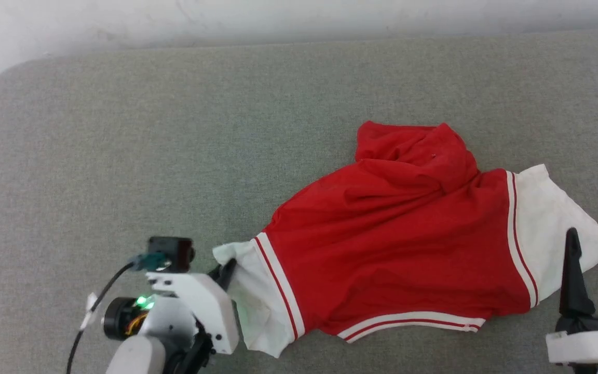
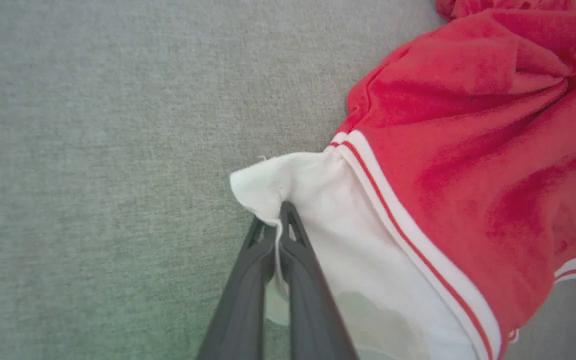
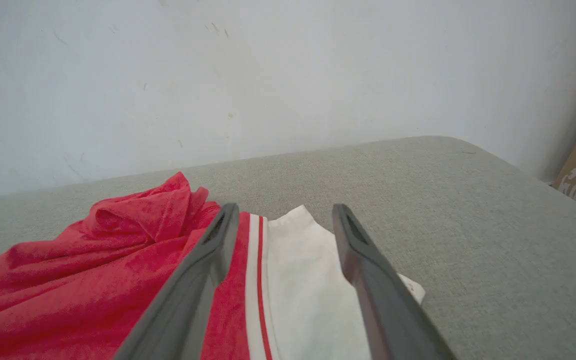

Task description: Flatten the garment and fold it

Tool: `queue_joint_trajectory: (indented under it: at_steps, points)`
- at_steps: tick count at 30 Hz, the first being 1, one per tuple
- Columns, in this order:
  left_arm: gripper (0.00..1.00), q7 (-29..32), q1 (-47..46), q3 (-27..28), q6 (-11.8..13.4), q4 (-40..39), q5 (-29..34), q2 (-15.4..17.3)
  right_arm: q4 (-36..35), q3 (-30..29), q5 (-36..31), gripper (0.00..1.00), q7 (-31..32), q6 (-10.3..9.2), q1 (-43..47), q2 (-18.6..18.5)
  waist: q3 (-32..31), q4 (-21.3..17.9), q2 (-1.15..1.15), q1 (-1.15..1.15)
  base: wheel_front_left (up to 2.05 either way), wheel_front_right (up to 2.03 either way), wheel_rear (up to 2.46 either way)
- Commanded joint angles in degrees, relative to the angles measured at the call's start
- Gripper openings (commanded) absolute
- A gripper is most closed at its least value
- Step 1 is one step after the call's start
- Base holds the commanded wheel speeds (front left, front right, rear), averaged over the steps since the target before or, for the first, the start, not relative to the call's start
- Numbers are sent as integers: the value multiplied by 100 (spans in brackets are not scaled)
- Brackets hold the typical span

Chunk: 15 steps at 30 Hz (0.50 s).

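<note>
While my left hand (image 2: pixel 274 225) is gripping the garment's (image 1: pixel 397 244) white left sleeve (image 2: pixel 353 240), my right hand (image 1: pixel 593 236) is hovering released; its far end is lying bunched, shape unclear.

1 garment (image 1: pixel 397 244), 2 pincers: L (image 1: pixel 228 270), R (image 1: pixel 595 236)

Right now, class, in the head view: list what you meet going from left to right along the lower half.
The dark two-fingered left end effector → white fabric sleeve it pinches → red fabric body of the garment → second white sleeve → right end effector, open.
</note>
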Motion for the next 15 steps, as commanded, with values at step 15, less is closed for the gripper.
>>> queue_joint_trajectory:
  at_steps: [15]
  points:
    - [0, -826, 1134, 1248, 463, -1251, -533, 247, -804, -246, -1043, 100, 1456, -4, -704, 8, 57, 295, 0, -1, 0, 0, 0]
